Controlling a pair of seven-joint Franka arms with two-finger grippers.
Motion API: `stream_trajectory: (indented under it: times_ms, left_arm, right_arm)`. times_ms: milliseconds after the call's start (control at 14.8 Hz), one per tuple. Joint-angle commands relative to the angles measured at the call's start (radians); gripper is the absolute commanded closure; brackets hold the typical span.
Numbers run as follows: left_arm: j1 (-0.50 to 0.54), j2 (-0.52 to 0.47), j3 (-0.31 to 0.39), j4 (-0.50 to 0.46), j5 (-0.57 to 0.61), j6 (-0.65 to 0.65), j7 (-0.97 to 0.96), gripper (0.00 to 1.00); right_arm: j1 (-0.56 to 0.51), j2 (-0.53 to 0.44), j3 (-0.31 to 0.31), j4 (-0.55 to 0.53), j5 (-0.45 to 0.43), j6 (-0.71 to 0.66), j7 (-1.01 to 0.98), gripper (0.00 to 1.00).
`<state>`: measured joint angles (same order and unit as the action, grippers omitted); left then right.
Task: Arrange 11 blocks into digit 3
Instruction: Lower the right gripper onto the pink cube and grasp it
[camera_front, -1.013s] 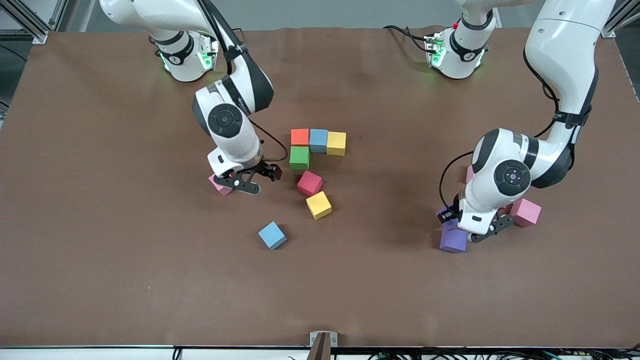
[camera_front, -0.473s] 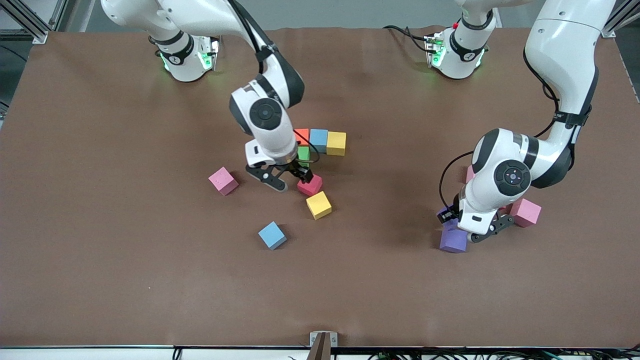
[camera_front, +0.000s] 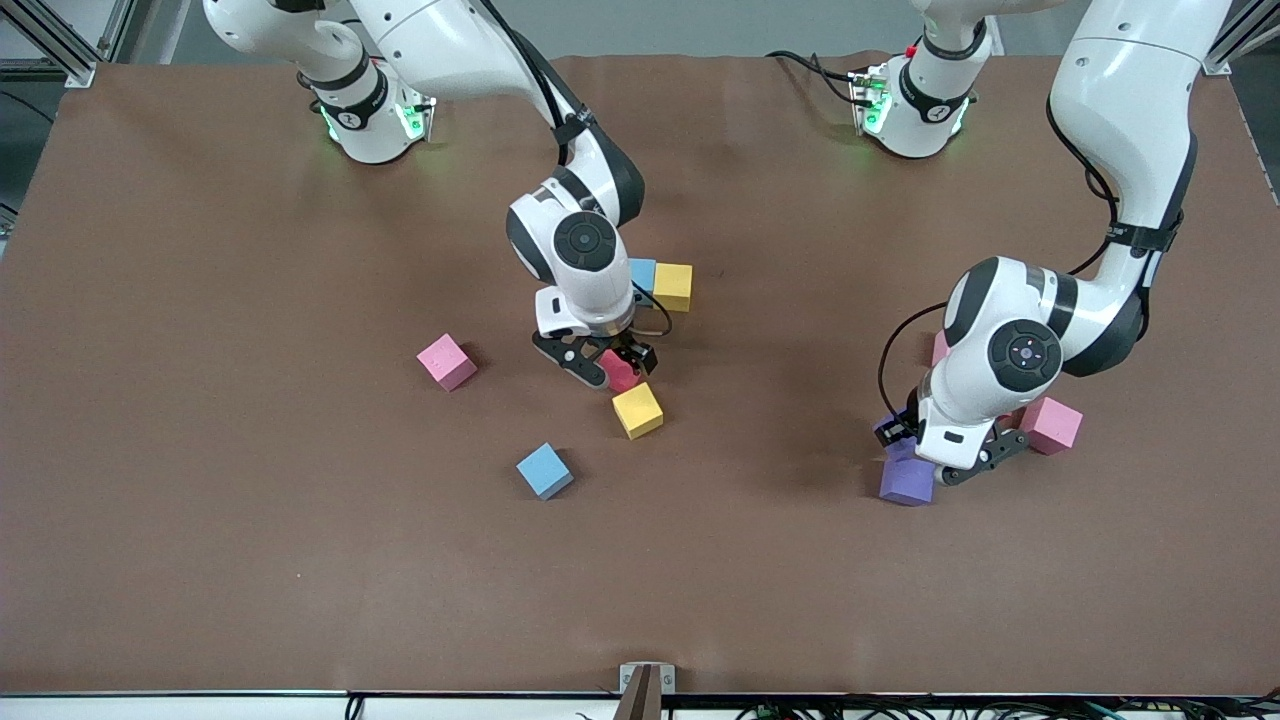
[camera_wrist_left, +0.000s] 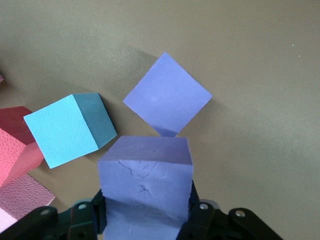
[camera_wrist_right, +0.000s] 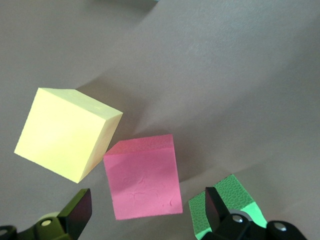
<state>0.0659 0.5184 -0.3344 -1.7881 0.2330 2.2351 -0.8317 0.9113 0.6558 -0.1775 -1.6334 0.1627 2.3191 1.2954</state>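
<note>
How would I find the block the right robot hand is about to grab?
Look mid-table, where the right gripper hangs open. The red block sits on the table below its fingers, not yet squeezed. A yellow block lies beside it, nearer the front camera, and a green block on another side; it is the only red one there.
</note>
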Motion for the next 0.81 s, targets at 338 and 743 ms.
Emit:
stream_trajectory:
  times_ms: [338,743]
  left_arm:
    - [-0.005,-0.004,-0.001,0.006,0.017,-0.017,-0.021,0.57]
    - [-0.005,-0.003,-0.001,0.006,0.017,-0.015,-0.021,0.57]
  right_arm:
    - [0.023,0.044,-0.008,0.02,0.006,-0.003,0.019,0.0]
    - [0.017,0.056,-0.008,0.027,0.003,0.0,0.008,0.14]
